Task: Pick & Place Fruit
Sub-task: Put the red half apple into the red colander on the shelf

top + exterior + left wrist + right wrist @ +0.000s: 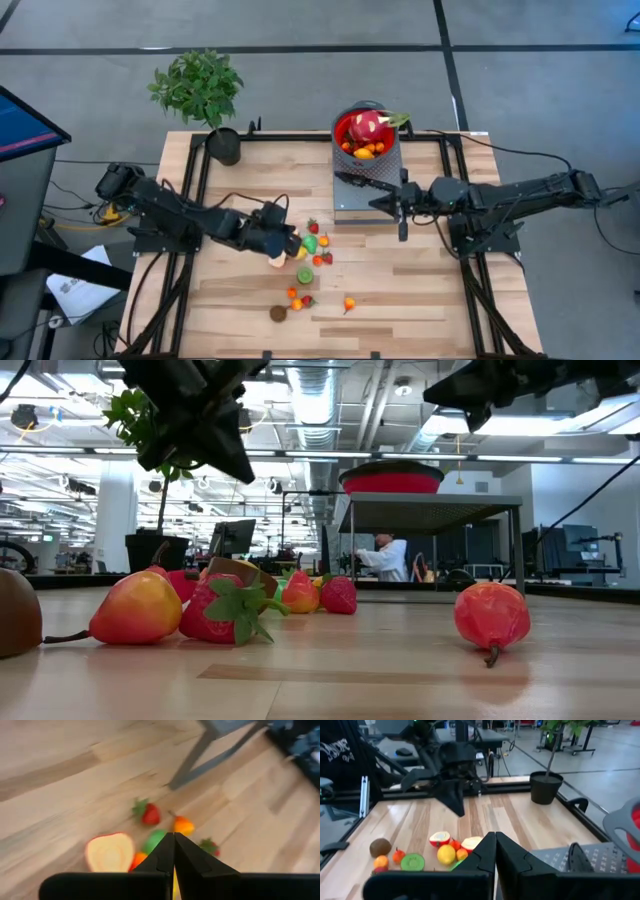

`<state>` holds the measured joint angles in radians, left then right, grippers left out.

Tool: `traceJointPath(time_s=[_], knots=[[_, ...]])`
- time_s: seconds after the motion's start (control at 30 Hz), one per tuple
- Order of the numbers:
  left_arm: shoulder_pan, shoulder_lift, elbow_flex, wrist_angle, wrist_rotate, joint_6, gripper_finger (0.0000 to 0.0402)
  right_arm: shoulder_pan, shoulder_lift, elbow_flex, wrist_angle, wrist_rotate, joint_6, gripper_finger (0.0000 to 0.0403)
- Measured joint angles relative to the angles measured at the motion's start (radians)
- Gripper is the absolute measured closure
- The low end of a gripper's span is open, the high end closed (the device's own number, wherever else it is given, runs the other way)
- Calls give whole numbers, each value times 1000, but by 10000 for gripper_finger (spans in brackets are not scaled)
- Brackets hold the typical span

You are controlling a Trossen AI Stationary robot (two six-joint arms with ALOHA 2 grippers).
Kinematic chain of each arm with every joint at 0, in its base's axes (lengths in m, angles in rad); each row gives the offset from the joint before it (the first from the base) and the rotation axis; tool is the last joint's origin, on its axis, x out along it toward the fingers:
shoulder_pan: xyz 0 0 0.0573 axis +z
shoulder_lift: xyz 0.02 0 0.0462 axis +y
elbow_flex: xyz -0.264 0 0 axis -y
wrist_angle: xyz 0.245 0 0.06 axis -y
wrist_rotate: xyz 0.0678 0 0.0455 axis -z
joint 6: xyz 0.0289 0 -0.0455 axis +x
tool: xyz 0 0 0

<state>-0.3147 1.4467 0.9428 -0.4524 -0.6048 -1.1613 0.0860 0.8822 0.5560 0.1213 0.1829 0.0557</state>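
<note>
Two arms are over the table (400,290) from my station. The left gripper (292,243) hangs just above the cluster of loose fruit (313,258) near the table's middle, jaws closed with nothing between them; in the left wrist view the fingers (165,855) meet in a single line above a halved apple (110,852), a strawberry (150,814), an orange fruit (183,825) and a green piece (154,840). The right gripper (403,222) sits over the near part of the grey stand (355,200), jaws likewise shut and empty.

I see the red bowl (366,130) on the stand at the table's far edge. It holds the dragon fruit (368,125) and some small orange and red pieces (362,151). The remaining fruit lies on the wood: a brown one (278,313) nearest the front edge, a pear-like piece (349,303) apart to its right, and a green disc (304,275) between these and the cluster. A potted plant (205,95) stands at the far left corner.
</note>
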Motion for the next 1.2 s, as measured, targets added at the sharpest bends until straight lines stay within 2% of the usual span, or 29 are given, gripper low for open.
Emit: traceJointPath(time_s=[0.2,0.43,0.57,0.7,1.03,1.2], knots=[[39,0,0,-78,3,-26,401,0,0,0,-34,0,-2,400],[80,0,0,-83,85,6,399,0,2,0,-35,0,-2,400],[97,0,-1,-83,89,12,383,0,2,0,-39,0,-2,400],[118,0,-1,-84,111,11,338,0,1,0,-39,0,-2,400],[160,0,-2,-88,181,1,180,0,2,0,-54,0,-2,400],[160,0,-19,-90,188,1,116,0,2,0,-58,0,-2,400]])
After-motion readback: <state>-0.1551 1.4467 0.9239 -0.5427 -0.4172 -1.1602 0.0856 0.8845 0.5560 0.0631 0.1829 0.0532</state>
